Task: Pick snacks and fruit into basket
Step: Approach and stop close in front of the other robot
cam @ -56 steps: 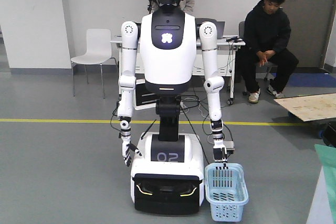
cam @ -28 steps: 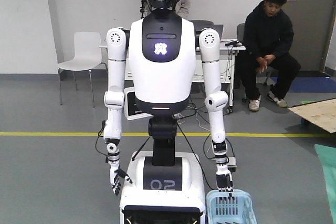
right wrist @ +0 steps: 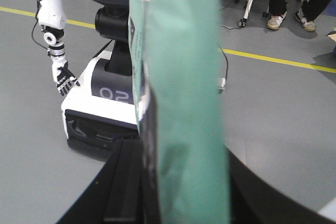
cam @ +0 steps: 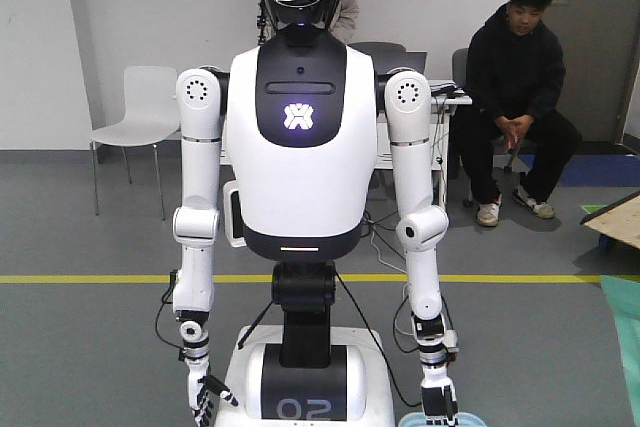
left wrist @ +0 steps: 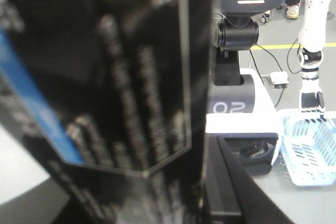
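Observation:
A teal snack pouch [right wrist: 181,77] stands upright in my right gripper [right wrist: 184,192], which is shut on it, a dark finger on each side. My left gripper [left wrist: 202,203] is shut on a dark, blurred snack pouch [left wrist: 105,87] with pale lettering and a blue patch; it fills most of the left wrist view. The light-blue basket [left wrist: 310,150] hangs from a white humanoid robot's hand [left wrist: 311,100], low and right of my left gripper. In the front view only a sliver of the basket [cam: 408,420] shows at the bottom edge. No fruit is in view.
The white humanoid robot [cam: 300,137] on its wheeled base [right wrist: 100,103] stands close in front. A seated person [cam: 515,97] in black, a white chair [cam: 135,117] and a desk are behind it. A yellow line [cam: 90,278] crosses the grey floor.
The humanoid robot has grown larger and nearer in the front view. Its base and the basket have slid down to the bottom edge of that view.

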